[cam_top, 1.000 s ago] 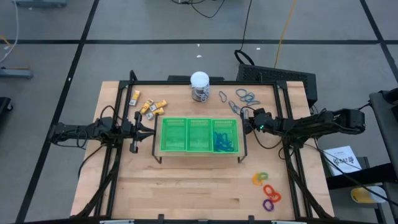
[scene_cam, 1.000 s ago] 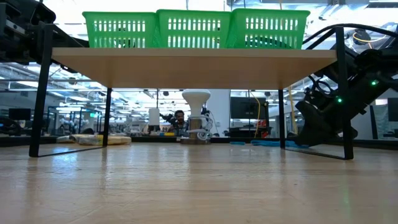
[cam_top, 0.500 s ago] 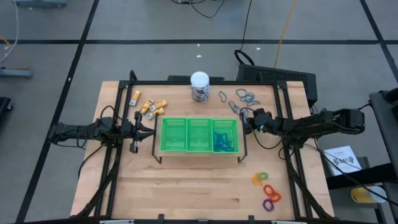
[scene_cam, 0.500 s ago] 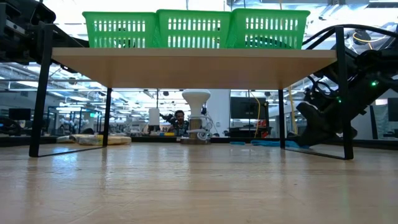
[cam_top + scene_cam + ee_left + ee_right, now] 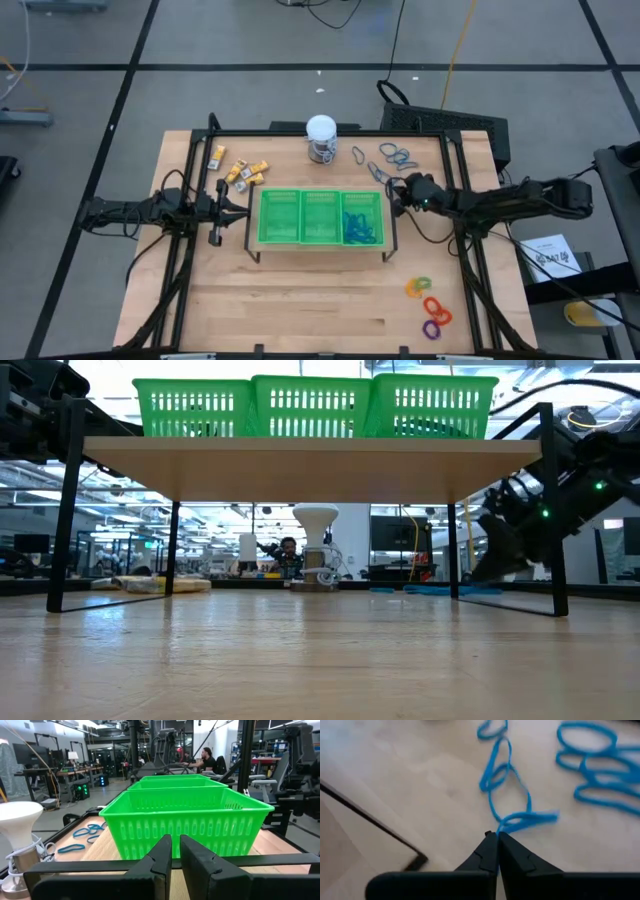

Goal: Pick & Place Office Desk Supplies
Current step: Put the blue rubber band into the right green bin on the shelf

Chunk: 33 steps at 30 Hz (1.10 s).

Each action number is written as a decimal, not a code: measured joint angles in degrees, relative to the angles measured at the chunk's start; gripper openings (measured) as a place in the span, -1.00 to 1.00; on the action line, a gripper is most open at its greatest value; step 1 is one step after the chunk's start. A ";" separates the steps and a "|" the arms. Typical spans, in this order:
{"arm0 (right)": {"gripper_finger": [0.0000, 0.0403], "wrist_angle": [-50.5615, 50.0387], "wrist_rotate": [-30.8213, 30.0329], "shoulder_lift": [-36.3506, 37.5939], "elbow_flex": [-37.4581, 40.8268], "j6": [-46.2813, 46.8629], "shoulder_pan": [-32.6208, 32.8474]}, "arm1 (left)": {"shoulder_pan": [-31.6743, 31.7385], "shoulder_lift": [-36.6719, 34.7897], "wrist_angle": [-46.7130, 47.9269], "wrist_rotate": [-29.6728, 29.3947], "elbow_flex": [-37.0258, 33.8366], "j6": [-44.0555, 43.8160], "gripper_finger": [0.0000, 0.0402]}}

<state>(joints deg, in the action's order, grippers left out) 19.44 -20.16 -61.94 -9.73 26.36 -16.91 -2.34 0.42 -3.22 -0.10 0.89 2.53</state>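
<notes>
The green tray stands on a raised wooden shelf at mid-table, with blue loops in its right compartment. More thin blue loops lie on the table at the far right. My right gripper is beside the tray's right end, slanting down, shut on one blue loop of a tangled string of loops. Left of the tray my left gripper waits, slightly open and empty. Yellow-and-white pieces lie at the far left, coloured rings at the near right. My right gripper pinches the blue loop's near end between the very tips of its two fingers, coming slanted down from the table's right side. The loop runs away from the fingertips, linked with further loops that lie on the table.
A white-topped round jar stands behind the tray at the far edge. The shelf's black legs and the black frame rails run close to both arms. Bare wood lies in front of the tray.
My right gripper has shut, taking hold of the blue loop, and has risen slightly off the table. My left gripper has kept still.
</notes>
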 joint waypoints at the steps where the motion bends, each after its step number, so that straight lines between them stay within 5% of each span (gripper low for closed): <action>1: -0.99 -0.02 -0.20 0.99 -0.10 -0.73 0.00 | -0.01 -0.01 0.00 0.00 0.00 0.01 -0.78; 17: -1.00 2.81 -0.77 15.06 -2.06 -6.92 -0.02 | 0.00 0.00 0.00 0.00 0.00 0.02 -0.78; 33: -1.00 14.93 2.58 21.07 -2.07 -11.24 0.00 | 0.00 -0.01 0.00 0.00 0.00 0.02 -0.78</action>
<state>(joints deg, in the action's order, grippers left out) 34.38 -17.58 -40.87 -11.80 15.11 -16.91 -2.34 0.40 -3.22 -0.10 0.89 2.55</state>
